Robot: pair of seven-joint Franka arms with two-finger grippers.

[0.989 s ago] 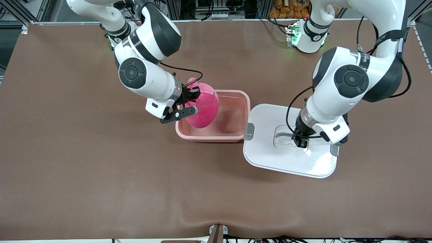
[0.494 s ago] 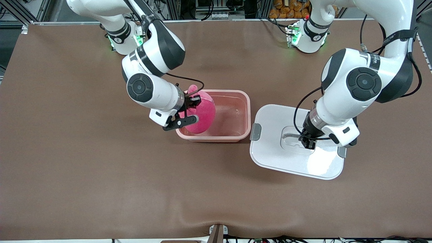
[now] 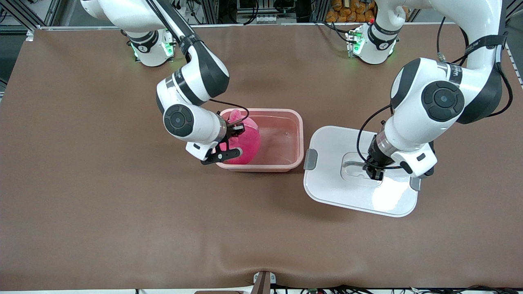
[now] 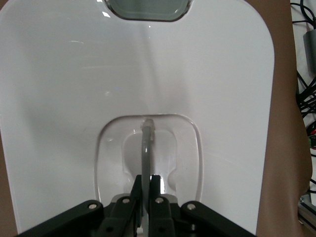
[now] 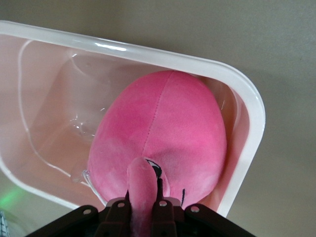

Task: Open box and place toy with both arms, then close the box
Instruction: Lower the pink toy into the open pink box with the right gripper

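Note:
The pink tub of the box (image 3: 286,165) stands open in the middle of the table. My right gripper (image 3: 232,141) is shut on an ear flap of the pink plush toy (image 3: 245,141) and holds it inside the tub at the right arm's end; the right wrist view shows the toy (image 5: 163,133) within the tub's rim (image 5: 249,103). The white lid (image 3: 331,183) is held up in the air beside the tub toward the left arm's end. My left gripper (image 3: 375,173) is shut on the lid's handle (image 4: 146,148) in its recess.
A grey clip (image 3: 310,159) on the lid's edge faces the tub's side. The brown table mat (image 3: 122,212) spreads beneath both. The arm bases stand at the edge farthest from the front camera.
My right gripper has lowered the toy from above the tub's rim down into the tub. My left gripper has shifted the lid slightly away from the tub, then held still.

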